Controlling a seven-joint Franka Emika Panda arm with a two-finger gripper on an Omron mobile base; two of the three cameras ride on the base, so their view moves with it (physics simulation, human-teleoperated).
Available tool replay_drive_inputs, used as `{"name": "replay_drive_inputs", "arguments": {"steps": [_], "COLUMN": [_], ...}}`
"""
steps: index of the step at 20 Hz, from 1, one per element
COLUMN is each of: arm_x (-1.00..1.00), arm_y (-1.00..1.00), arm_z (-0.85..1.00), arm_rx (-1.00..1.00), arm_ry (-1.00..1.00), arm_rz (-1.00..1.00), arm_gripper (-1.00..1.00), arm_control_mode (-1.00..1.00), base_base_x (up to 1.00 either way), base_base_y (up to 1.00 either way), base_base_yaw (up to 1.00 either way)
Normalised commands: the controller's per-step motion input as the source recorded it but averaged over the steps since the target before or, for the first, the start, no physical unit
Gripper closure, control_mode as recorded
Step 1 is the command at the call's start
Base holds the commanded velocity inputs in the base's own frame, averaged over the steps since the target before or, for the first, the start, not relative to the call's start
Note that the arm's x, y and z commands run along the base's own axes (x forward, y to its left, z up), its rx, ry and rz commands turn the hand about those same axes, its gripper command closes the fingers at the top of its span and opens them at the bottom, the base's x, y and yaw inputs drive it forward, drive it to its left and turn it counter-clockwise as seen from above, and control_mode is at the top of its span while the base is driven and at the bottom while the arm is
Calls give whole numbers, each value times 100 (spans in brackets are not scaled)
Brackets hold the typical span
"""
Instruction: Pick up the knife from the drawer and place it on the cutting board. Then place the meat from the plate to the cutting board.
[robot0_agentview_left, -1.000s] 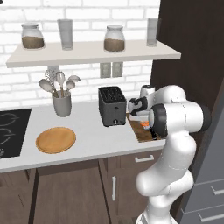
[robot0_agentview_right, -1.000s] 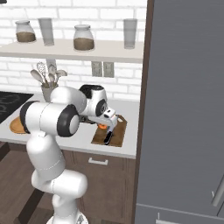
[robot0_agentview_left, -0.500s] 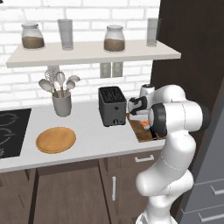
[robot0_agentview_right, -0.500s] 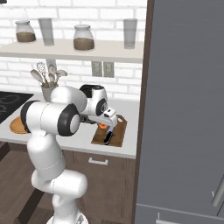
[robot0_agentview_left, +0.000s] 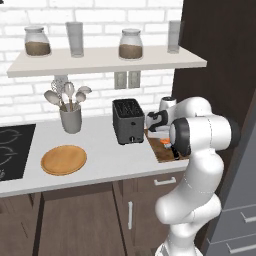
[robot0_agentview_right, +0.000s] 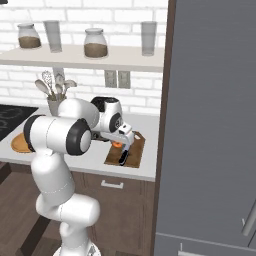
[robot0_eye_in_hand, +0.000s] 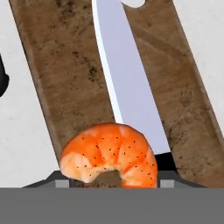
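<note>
The desk (robot0_agentview_left: 100, 160) is a long pale run with a wall behind and a tall dark cabinet closing off its right end. The toaster (robot0_agentview_left: 128, 121) stands just left of the cutting board (robot0_agentview_right: 131, 152), so the open room for moving lies upward and toward the front edge.

The plate (robot0_agentview_left: 63, 159) sits bare, well to the left near the stove. The cutting board lies near the desk's front edge, and in the hand view its wood (robot0_eye_in_hand: 65, 78) runs away from the camera, with desk showing on both sides.

The knife (robot0_eye_in_hand: 127, 83) lies along the board, blade pointing away and black handle toward the camera. It is stiff and thin, and best left alone now.

The meat (robot0_eye_in_hand: 109, 155) is a curled orange-pink piece with a paler inner edge, over the near end of the board and just beside or touching the knife. It looks light, soft and probably slippery, so a gentle hold across its thickest part suits it.

The end effector (robot0_agentview_right: 125, 145) hovers low over the board with the meat right at its tips. I cannot tell whether the jaws pinch the meat or stand spread around it.
</note>
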Motion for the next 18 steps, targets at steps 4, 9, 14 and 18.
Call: {"name": "replay_drive_inputs", "arguments": {"steps": [4, 9, 14, 18], "arm_x": [0, 0, 0, -18], "arm_y": [6, 0, 0, 0], "arm_z": [0, 0, 2, 38], "arm_rx": [0, 0, 0, 0], "arm_ry": [1, 0, 0, 0], "arm_rz": [7, 1, 0, 0], "arm_gripper": [-100, -100, -100, -100], "arm_control_mode": [-100, -100, -100, -100], "base_base_x": [0, 0, 0, 0], "base_base_y": [0, 0, 0, 0], "base_base_yaw": [0, 0, 0, 0]}}
